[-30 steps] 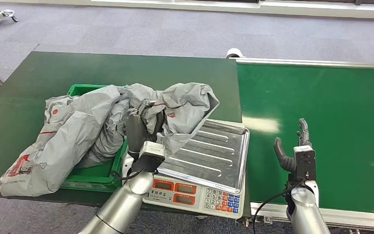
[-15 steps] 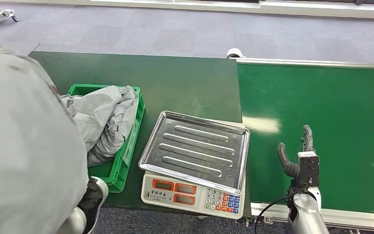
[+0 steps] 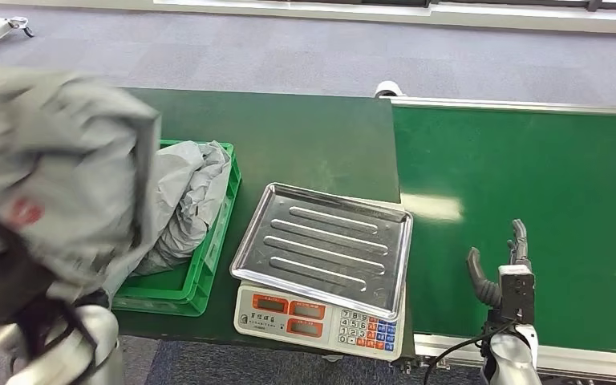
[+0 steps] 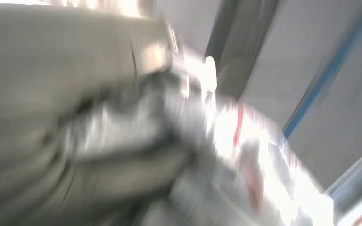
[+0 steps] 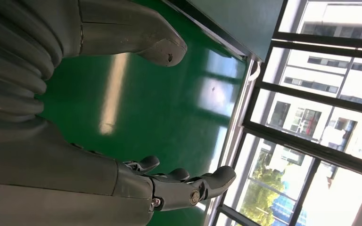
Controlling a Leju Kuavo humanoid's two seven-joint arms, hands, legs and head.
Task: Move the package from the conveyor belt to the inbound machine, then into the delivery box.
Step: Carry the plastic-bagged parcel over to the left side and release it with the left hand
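Observation:
A large grey plastic package (image 3: 56, 168) with red print hangs high at the left, close to the head camera and blurred by motion. My left hand (image 4: 61, 61) holds it; in the head view the hand is a dark blur in front of the bag, and the left forearm (image 3: 72, 357) rises beneath it. The left wrist view shows crumpled folds of the package (image 4: 245, 155). The scale's steel tray (image 3: 325, 245) is bare. Over the near edge of the green conveyor belt (image 3: 529, 176), my right hand (image 3: 500, 273) stands open with its fingers (image 5: 188, 186) spread and nothing in it.
A green plastic box (image 3: 208, 273) sits on the dark green table (image 3: 305, 136) left of the scale, with another grey bag (image 3: 188, 200) in it. The scale's keypad (image 3: 313, 317) faces me. Grey carpet lies beyond the table.
The left arm has swung the package from over the scale and box up and to the left, near the camera. The right hand has sunk slightly lower in the picture.

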